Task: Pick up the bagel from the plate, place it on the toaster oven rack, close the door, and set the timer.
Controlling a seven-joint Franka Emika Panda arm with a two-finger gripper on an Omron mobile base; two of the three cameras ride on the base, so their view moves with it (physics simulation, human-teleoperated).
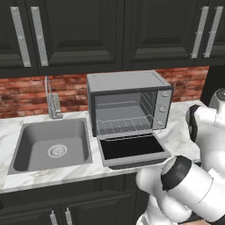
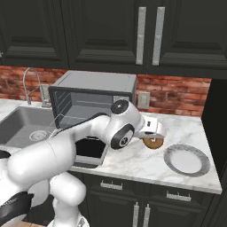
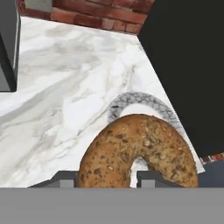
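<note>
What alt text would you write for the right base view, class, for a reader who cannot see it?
The gripper holds the bagel above the marble counter, left of the bare plate. Behind the arm stands the toaster oven, its door open.

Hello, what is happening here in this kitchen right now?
The robot arm's end effector holds the bagel above the marble counter, off the plate, which sits to its right. The toaster oven door hangs open, and the rack inside has nothing on it yet.
</note>
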